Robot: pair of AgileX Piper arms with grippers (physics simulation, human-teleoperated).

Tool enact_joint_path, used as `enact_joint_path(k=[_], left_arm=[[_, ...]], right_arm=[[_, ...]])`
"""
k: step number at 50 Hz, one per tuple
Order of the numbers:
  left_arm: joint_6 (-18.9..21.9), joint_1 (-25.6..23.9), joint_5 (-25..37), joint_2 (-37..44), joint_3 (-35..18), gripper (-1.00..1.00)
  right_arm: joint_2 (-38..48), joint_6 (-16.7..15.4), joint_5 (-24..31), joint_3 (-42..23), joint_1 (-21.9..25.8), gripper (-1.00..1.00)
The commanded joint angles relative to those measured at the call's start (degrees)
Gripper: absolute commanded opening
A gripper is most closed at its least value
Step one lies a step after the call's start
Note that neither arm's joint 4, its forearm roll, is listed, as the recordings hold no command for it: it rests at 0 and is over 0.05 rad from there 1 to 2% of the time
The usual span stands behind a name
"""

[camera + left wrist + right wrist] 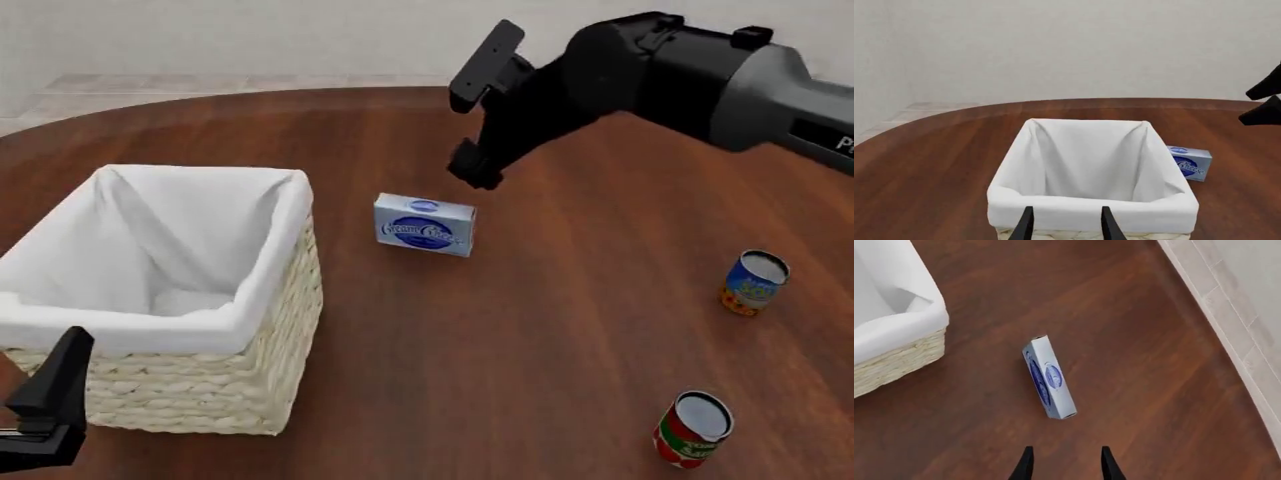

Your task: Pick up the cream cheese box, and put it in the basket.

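Hovering over cream cheese box [426, 225], right end effector [479, 118] fingers apart; box beside basket [267, 330] on table [561, 330]

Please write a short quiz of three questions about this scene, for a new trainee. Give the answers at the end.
1. True or false: the cream cheese box already lies inside the basket.
2. Multiple choice: in the front view, where does the right gripper hang? A. above the table, beyond the box. B. inside the basket. C. over the two cans.
3. Fill in: the right gripper's fingers are spread and hold ____.

Key
1. False: the box stands on the table, to the right of the basket.
2. A.
3. Nothing: both fingers are apart, with the box lying free beyond them in the right wrist view.
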Motion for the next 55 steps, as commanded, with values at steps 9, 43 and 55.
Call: enact_joint_path(k=[9, 43, 55], left_arm=[[0.01, 0.0, 0.0, -0.01, 0.0, 1.0], [-0.01, 0.01, 0.0, -0.02, 0.0, 1.0], [-0.01, 0.0, 0.0, 0.0, 0.0, 1.0]], right_arm=[[11.9, -3.06, 4.82, -12.6, -0.59, 1.0], [21.3, -3.12, 4.85, -16.0, 2.65, 1.0], [22.12, -9.37, 1.32, -12.15, 1.5, 1.0]])
